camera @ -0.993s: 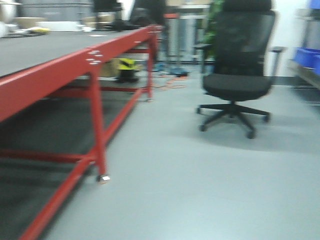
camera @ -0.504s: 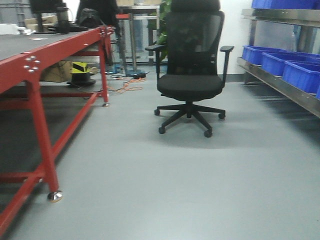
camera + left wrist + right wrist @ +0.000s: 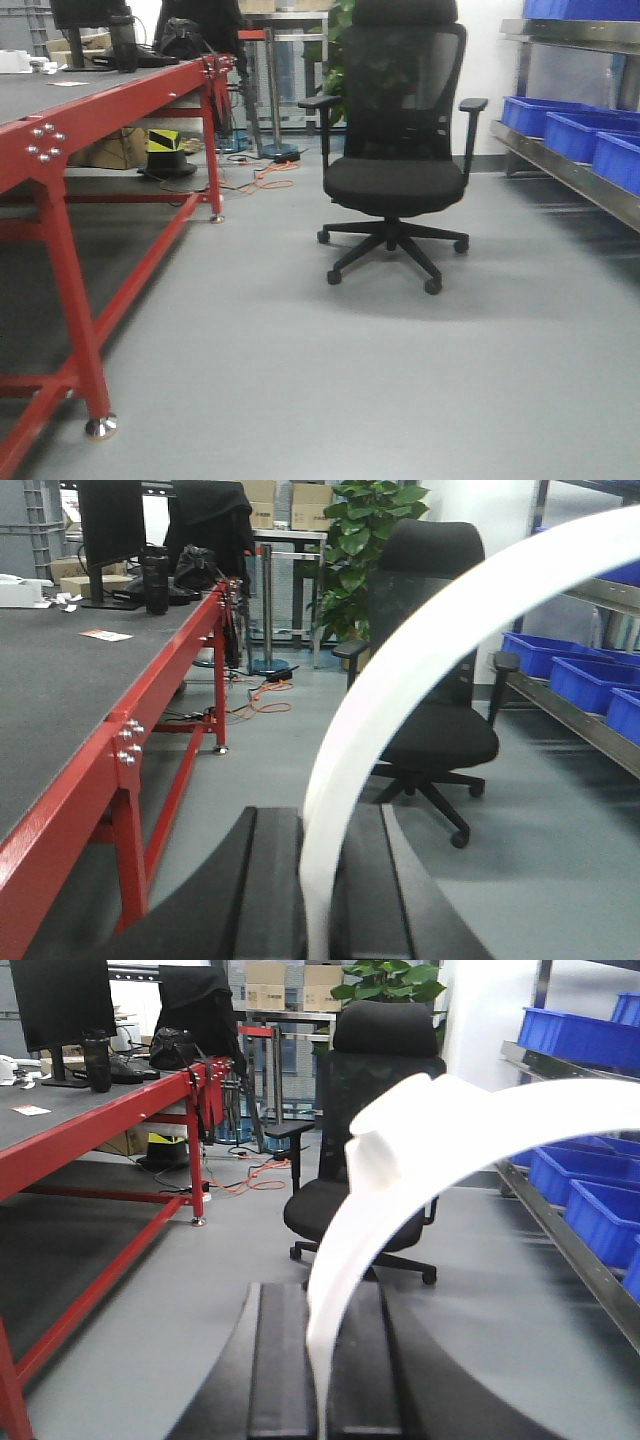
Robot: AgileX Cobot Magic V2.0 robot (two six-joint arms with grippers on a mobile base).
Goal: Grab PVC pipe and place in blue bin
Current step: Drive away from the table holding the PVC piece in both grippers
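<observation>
Left gripper [image 3: 316, 880] pinched a white curved PVC pipe [image 3: 400, 685] tight between its black fingers [image 3: 268, 880]. Right gripper [image 3: 318, 1360] pinched a second pipe [image 3: 385, 1175] too.

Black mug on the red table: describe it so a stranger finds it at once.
Start at the long red-framed table on the left and follow its grey top to the far end. There, between the monitor and the black bag, stands the mug: a tall dark upright cylinder, unlike the flat screen and slumped bag.
</observation>
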